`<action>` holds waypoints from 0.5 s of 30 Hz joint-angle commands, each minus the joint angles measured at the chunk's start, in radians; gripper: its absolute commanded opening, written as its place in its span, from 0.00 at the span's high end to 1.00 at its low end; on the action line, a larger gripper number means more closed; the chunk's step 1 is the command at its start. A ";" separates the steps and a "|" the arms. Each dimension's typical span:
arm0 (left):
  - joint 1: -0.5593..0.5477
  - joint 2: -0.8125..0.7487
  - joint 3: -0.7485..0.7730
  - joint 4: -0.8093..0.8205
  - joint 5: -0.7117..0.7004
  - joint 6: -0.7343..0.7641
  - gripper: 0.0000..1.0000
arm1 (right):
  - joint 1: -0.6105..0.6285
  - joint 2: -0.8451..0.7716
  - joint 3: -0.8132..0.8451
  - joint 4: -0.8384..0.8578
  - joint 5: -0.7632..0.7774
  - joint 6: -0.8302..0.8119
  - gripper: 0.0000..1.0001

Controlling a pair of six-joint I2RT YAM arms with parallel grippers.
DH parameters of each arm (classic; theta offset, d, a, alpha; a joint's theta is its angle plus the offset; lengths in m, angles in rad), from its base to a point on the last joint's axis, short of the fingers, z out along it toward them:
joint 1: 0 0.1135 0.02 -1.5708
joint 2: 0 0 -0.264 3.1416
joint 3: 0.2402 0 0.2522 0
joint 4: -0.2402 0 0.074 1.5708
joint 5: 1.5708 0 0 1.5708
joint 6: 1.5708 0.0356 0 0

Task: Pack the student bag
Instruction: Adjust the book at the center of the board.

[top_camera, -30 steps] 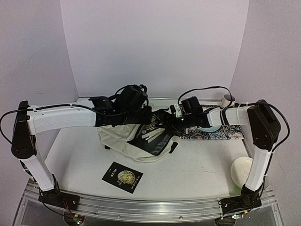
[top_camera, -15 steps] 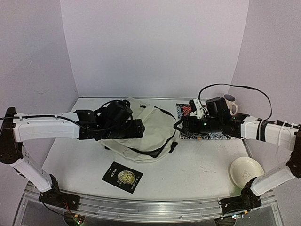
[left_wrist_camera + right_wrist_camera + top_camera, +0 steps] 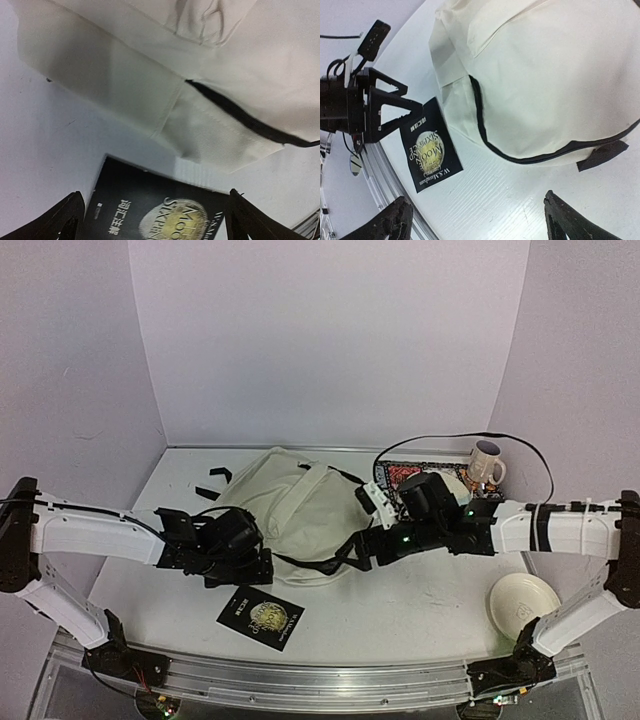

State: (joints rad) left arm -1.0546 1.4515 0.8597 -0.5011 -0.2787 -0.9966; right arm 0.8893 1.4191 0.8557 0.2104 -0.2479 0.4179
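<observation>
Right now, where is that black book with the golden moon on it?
In the overhead view, the black book lies flat on the table near its front edge, left of centre, just in front of the cream backpack and the left hand.

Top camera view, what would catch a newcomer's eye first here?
The big cream student bag lying mid-table between the two arms dominates. Just in front of it lies a black book with a gold emblem, and the left gripper is open close by it. On the right, a mug stands at the back and a white dish lies nearer.
</observation>
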 commanded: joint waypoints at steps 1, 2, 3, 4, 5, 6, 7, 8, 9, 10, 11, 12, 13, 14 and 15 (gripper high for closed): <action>0.004 -0.012 -0.039 -0.033 0.006 -0.046 0.01 | 0.095 0.047 0.076 -0.031 0.066 -0.071 0.09; 0.008 0.001 -0.042 -0.033 0.006 -0.045 0.01 | 0.121 0.066 0.090 -0.042 0.086 -0.088 0.09; 0.016 0.013 -0.046 -0.032 0.007 -0.045 0.01 | 0.147 0.085 0.104 -0.051 0.104 -0.104 0.09; 0.025 0.024 -0.049 -0.031 0.008 -0.044 0.00 | 0.173 0.102 0.117 -0.059 0.121 -0.119 0.08; 0.034 0.037 -0.051 -0.031 0.009 -0.044 0.00 | 0.197 0.119 0.128 -0.065 0.137 -0.132 0.08; 0.042 0.048 -0.054 -0.029 0.011 -0.042 0.01 | 0.222 0.137 0.137 -0.069 0.154 -0.145 0.08; 0.049 0.057 -0.056 -0.026 0.015 -0.040 0.01 | 0.245 0.156 0.147 -0.074 0.167 -0.156 0.07; 0.054 0.065 -0.058 -0.020 0.022 -0.035 0.01 | 0.262 0.173 0.159 -0.078 0.174 -0.166 0.07; 0.057 0.073 -0.062 -0.011 0.031 -0.032 0.01 | 0.282 0.195 0.169 -0.083 0.187 -0.176 0.07; 0.059 0.080 -0.066 0.002 0.045 -0.030 0.01 | 0.299 0.216 0.181 -0.086 0.197 -0.184 0.06; 0.059 0.092 -0.070 0.013 0.057 -0.028 0.01 | 0.313 0.237 0.193 -0.092 0.203 -0.192 0.06; 0.059 0.102 -0.074 0.025 0.072 -0.027 0.01 | 0.327 0.258 0.203 -0.096 0.213 -0.197 0.06; 0.059 0.110 -0.079 0.036 0.087 -0.027 0.01 | 0.340 0.279 0.212 -0.100 0.225 -0.200 0.06; 0.059 0.120 -0.083 0.045 0.099 -0.030 0.01 | 0.349 0.295 0.219 -0.102 0.233 -0.201 0.06; 0.059 0.130 -0.087 0.057 0.117 -0.035 0.01 | 0.353 0.306 0.223 -0.104 0.237 -0.201 0.05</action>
State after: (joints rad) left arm -0.9958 1.5479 0.7880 -0.4983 -0.2270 -1.0222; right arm 1.2150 1.6727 1.0284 0.1598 -0.0766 0.2562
